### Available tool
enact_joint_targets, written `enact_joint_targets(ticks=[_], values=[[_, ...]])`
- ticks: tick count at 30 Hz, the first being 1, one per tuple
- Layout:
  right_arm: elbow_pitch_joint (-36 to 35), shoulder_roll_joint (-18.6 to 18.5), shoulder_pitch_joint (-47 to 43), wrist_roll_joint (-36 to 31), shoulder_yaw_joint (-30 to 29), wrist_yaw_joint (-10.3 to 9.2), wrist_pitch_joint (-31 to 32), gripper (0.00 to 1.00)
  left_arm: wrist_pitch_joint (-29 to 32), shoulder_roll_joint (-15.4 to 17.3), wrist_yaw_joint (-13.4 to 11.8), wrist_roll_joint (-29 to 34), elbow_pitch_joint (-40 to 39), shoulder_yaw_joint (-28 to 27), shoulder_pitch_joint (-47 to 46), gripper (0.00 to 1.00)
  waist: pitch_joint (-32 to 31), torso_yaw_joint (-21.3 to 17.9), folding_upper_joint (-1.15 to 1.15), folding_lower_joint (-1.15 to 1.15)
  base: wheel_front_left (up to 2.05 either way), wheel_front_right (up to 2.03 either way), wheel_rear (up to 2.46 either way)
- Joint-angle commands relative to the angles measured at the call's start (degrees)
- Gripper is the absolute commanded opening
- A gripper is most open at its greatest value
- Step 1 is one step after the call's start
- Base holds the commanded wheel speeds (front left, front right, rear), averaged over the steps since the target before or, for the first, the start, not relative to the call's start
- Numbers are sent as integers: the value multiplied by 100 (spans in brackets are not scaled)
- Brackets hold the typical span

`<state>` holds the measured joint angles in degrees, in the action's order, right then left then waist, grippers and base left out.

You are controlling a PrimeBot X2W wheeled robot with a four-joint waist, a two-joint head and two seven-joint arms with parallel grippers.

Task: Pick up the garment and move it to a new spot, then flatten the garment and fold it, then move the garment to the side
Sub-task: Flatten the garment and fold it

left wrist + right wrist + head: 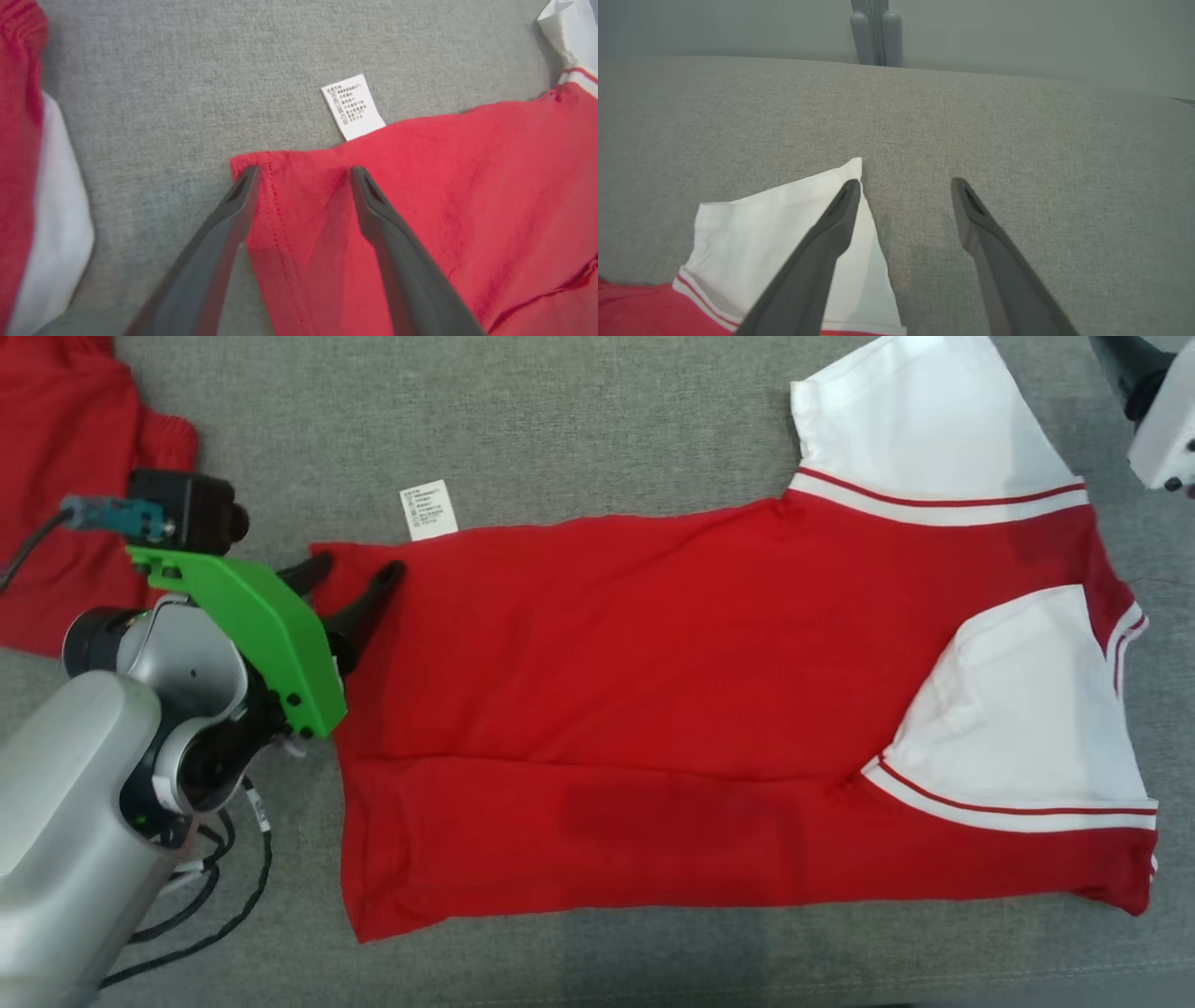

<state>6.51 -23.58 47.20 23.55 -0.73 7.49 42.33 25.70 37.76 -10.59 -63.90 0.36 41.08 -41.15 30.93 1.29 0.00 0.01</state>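
Note:
The garment [653, 709] is a red T-shirt with white sleeves, lying flat across the grey surface with one side folded over. Its hem is at the left and its sleeves at the right. A white care label [429, 510] sticks out at the hem's far corner. My left gripper [355, 577] stands open over that hem corner [299, 205], holding nothing. My right gripper [903, 184] is open above the far white sleeve's [784, 233] tip, one finger over the cloth, the other over bare surface. Part of the right arm [1158, 411] shows at the head view's top right.
Another red and white garment [65, 476] lies at the far left, also seen as red and white cloth [28, 186] in the left wrist view. The grey fabric surface [560, 420] stretches on all sides. A grey post [876, 32] stands behind its far edge.

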Motion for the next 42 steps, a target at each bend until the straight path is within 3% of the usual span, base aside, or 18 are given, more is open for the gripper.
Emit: enact_joint_targets(ticks=[1, 6, 13, 14, 15, 16, 17, 20, 21, 37, 40, 41, 42], values=[[126, 39, 112, -97, 45, 0, -49, 100, -17, -76, 63, 54, 111, 22, -149, 100, 384, 396, 0, -1, 0, 0, 0], [1019, 217, 482, -355, 271, -1, -171, 100, 2, -571, 329, 152, 833, 283, -433, 100, 450, 600, 0, -1, 0, 0, 0], [1734, 176, 466, -520, 447, -2, -296, 100, 74, -825, 602, 69, 1464, 486, -402, 100, 414, 675, 0, -1, 0, 0, 0], [1802, 161, 449, -526, 462, -3, -288, 100, 100, -843, 639, 75, 1526, 520, -404, 73, 409, 675, 0, -1, 0, 0, 0], [1853, 161, 453, -524, 449, -3, -300, 100, 91, -863, 664, 84, 1574, 536, -408, 53, 407, 673, 0, -1, 0, 0, 0], [1901, 169, 453, -519, 432, -4, -315, 100, 56, -875, 658, 115, 1620, 544, -421, 48, 407, 669, 0, -1, 0, 0, 0], [1944, 162, 464, -512, 440, -5, -320, 100, 19, -879, 642, 170, 1662, 555, -448, 49, 415, 664, 0, -1, 0, 0, 0], [2033, 147, 469, -461, 487, -6, -334, 100, -77, -862, 627, 205, 1758, 524, -489, 90, 425, 653, 0, -1, 0, 0, 0], [2045, 144, 473, -442, 505, -6, -335, 100, -84, -822, 599, 241, 1804, 509, -505, 95, 426, 650, 0, -1, 0, 0, 0], [2112, 80, 550, -383, 692, -5, -545, 100, -139, -555, 489, 412, 1860, 525, -537, 100, 430, 639, 0, -1, 0, 0, 0], [2134, 140, 559, -332, 783, -5, -482, 100, -25, -632, 537, 298, 1924, 571, -436, 100, 482, 622, 0, -1, 0, 0, 0], [2142, 164, 543, -286, 813, -4, -463, 67, 0, -682, 571, 260, 1934, 593, -409, 88, 492, 621, 0, -1, 0, 0, 0], [2141, 177, 525, -229, 850, -3, -440, 29, 12, -732, 602, 249, 1941, 623, -391, 64, 500, 623, 0, -1, 0, 0, 0]])
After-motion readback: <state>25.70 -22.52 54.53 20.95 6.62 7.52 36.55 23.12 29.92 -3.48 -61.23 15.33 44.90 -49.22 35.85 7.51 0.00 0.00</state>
